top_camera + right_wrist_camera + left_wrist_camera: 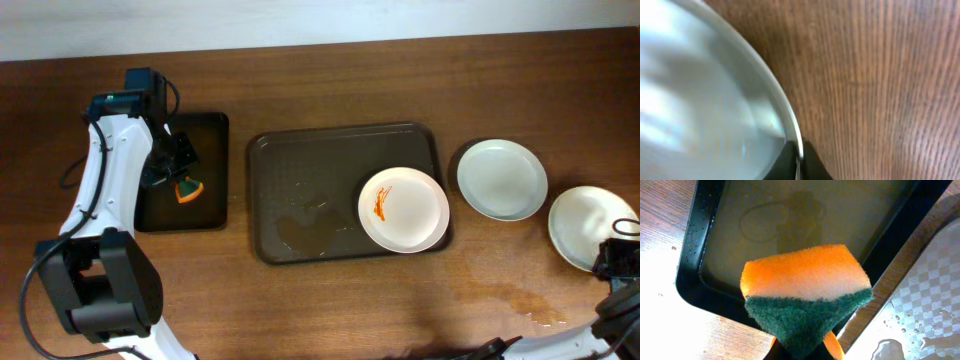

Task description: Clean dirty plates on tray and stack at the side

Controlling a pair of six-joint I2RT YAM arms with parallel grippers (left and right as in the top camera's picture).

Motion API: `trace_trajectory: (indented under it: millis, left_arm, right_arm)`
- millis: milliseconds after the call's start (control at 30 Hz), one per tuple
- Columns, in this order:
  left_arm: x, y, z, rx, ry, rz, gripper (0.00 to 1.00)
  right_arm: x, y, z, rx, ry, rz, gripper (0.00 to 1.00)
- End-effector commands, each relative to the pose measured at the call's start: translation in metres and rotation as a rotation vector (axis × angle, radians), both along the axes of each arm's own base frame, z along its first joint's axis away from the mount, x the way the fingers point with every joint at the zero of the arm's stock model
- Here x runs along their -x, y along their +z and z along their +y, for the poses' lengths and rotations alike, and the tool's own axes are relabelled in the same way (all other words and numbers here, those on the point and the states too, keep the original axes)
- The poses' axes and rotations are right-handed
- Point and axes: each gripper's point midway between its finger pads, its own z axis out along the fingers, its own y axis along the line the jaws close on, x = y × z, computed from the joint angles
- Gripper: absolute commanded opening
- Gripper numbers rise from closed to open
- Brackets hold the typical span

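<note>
A white plate with orange smears sits on the right of the brown tray. A clean white plate lies on the table right of the tray. My right gripper is shut on the rim of another white plate at the far right; the wrist view shows the rim pinched between the fingers. My left gripper is shut on an orange and green sponge, held over the small black tray at the left.
The small black tray holds a shallow film of water. A puddle lies on the brown tray's lower middle. Wet streaks mark the wooden table below the plates.
</note>
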Motion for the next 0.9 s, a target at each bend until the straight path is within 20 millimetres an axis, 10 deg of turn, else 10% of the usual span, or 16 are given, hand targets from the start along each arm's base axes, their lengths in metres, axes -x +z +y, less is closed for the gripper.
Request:
trace_trajectory:
  millis: [0, 367, 600, 633, 700, 867]
  left_arm:
    - [0.001, 0.002, -0.002, 0.009, -0.018, -0.005, 0.00]
    - [0.000, 0.002, -0.002, 0.009, -0.018, -0.009, 0.00]
    - [-0.001, 0.002, -0.002, 0.009, -0.018, -0.011, 0.00]
    - [-0.001, 0.002, -0.002, 0.009, -0.018, -0.012, 0.00]
    - [-0.001, 0.002, -0.002, 0.009, -0.018, -0.013, 0.00]
    - [0.000, 0.002, -0.002, 0.009, -0.018, -0.009, 0.00]
  right_arm:
    - [-0.007, -0.014, 0.024, -0.106, 0.054, -0.061, 0.04]
    - [-0.120, 0.127, 0.060, 0.145, 0.485, -0.520, 0.04]
    - [-0.160, 0.063, 0.118, 0.286, 0.663, -0.090, 0.04]
    - [-0.161, 0.055, 0.120, 0.269, 0.687, -0.082, 0.08]
    - [-0.153, 0.051, 0.126, 0.233, 0.724, -0.060, 0.58]
    - [-0.150, 0.101, 0.206, 0.075, 1.037, -0.291, 0.81]
